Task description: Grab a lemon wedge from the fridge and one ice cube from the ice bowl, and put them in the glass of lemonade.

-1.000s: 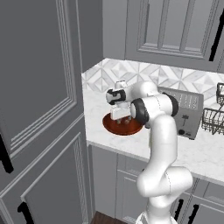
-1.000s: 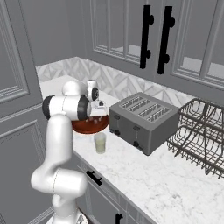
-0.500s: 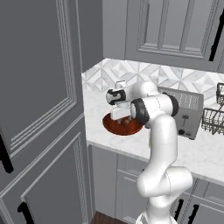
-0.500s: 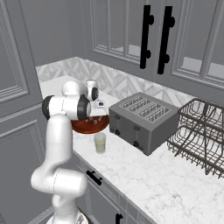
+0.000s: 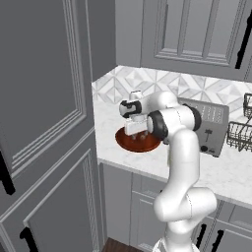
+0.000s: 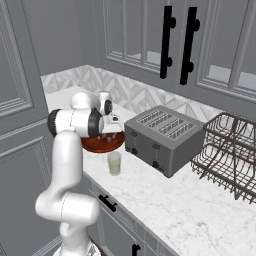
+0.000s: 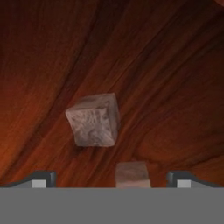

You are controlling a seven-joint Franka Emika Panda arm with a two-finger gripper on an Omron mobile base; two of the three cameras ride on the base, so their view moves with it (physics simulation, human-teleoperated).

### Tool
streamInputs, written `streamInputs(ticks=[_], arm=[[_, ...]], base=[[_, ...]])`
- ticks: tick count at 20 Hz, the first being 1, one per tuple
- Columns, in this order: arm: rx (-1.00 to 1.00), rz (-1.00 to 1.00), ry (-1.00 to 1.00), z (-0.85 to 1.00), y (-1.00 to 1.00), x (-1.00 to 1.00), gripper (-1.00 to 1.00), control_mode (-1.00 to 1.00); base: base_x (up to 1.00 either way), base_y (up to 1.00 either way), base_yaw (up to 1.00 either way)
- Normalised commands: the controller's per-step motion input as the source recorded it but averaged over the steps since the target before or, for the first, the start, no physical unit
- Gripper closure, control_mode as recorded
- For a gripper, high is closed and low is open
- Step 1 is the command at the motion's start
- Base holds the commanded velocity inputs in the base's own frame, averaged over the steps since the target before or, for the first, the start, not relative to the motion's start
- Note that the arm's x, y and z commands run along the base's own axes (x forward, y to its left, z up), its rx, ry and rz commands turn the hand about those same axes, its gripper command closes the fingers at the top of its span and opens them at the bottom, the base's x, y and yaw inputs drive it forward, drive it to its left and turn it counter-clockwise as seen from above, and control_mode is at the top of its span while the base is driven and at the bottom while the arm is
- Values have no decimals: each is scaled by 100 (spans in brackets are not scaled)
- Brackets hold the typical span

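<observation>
Hidden in both base views behind the hand and forearm, part of the ice bowl (image 5: 139,141) – inside it, in the hand view, one ice cube (image 7: 94,120) resting tilted on a corner with no clear long axis, a second (image 7: 132,175) cut off low between the wide-open jaws of the gripper (image 7: 112,178) – glass of lemonade (image 6: 114,163) just beside the bowl.

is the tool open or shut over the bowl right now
Open: in the hand view the tool shows its fingertips wide apart above the ice bowl, holding nothing.

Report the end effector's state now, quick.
End effector: open, holding nothing, poised over an ice cube in the ice bowl.
</observation>
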Motion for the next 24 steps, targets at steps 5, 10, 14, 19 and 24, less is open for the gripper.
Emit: streamInputs(ticks=[5,10,14,19,24], arm=[[0,0,-4,0,0,-10,-100,-100],[0,0,-1,-31,0,1,-100,-100],[0,0,0,-27,0,0,-100,-100],[0,0,-2,-2,0,-14,-100,-100],[0,0,-1,0,0,-8,-100,-100]], base=[[0,0,0],[0,0,0],[0,0,0],[0,0,0],[0,0,0]])
